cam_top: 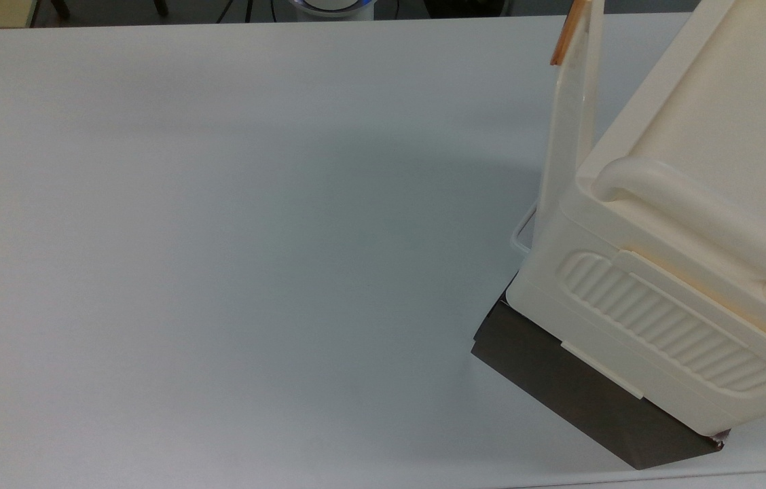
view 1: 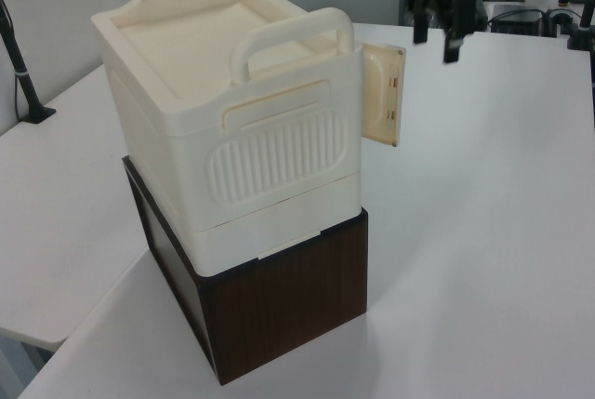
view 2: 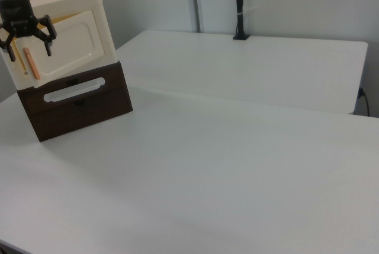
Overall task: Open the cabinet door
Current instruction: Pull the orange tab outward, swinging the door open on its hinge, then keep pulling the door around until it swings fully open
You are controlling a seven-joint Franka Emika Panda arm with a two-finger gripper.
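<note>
Black two-finger gripper spread wide, empty, at 1 o'clock off flat cream plastic cabinet door; we re-hook small orange bar handle, swing wider.

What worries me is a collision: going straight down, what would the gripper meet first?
Probably the table, just beyond the door's free edge: the open gripper points down beside the door, though depth is unclear.

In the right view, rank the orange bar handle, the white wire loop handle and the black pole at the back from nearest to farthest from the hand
From the hand:
1. Orange bar handle, just below it on the cabinet door.
2. White wire loop handle, lower, on the dark brown base.
3. Black pole, far toward the right view's right.
</note>
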